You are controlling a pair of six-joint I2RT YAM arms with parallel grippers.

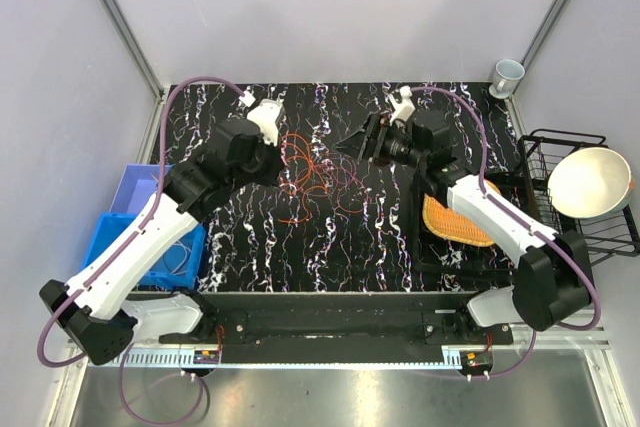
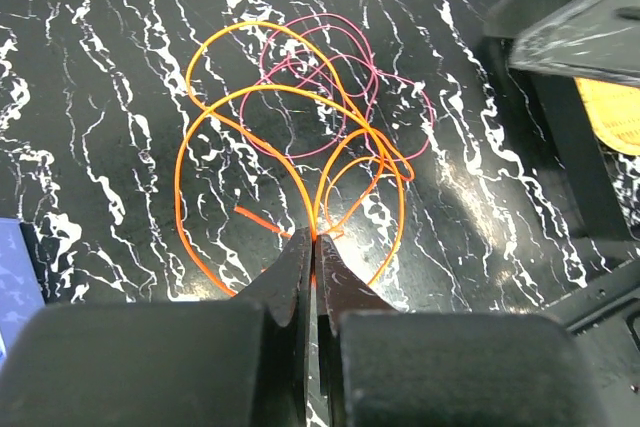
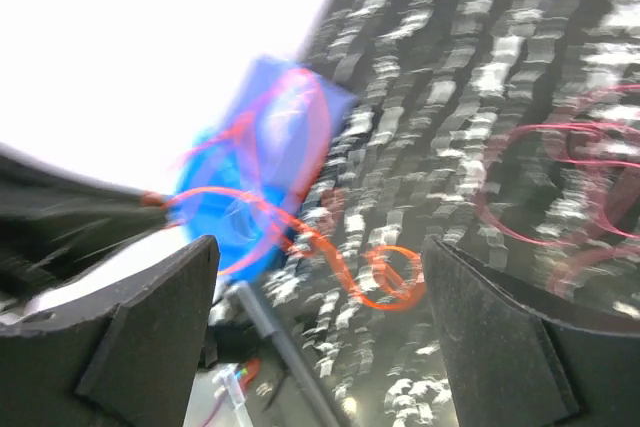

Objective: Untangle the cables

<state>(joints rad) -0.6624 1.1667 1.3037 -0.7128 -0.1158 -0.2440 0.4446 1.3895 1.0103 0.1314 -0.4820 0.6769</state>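
Left gripper (image 2: 313, 240) is clamped shut on an orange strand of the cables (image 2: 318, 107). Loops are fanned out ahead of its tips, hanging in the air: thin orange loops, with pink-red ones tangled through them. Right gripper (image 3: 315, 252) is held wide open beside the tangle, nothing gripped.

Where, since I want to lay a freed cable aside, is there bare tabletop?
The near strip of the table, between the cables and its near edge, is bare. So is the far strip behind the cables. The middle is crowded: cables between the left gripper and right gripper. The woven mat takes the right side.
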